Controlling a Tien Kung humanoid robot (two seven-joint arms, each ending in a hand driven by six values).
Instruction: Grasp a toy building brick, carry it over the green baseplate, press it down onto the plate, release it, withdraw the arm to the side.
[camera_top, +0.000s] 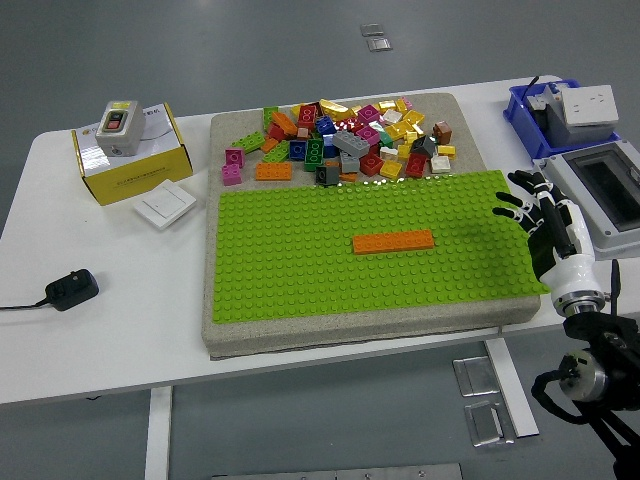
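A green baseplate (300, 250) lies on a grey mat in the middle of the table. A long orange brick (393, 241) sits on it, right of centre. Behind the plate, several loose bricks (350, 140) of many colours are heaped on the mat. My right hand (535, 212) hovers at the plate's right edge with its fingers spread, holding nothing. It is well apart from the orange brick and the heap. The left arm does not show.
A yellow box (130, 158) with a grey switch unit on top stands at the far left, with a white wall switch (166, 206) beside it. A black plug (70, 288) lies near the left front. A blue bin (560, 110) and a grey tray (615, 190) stand on the right.
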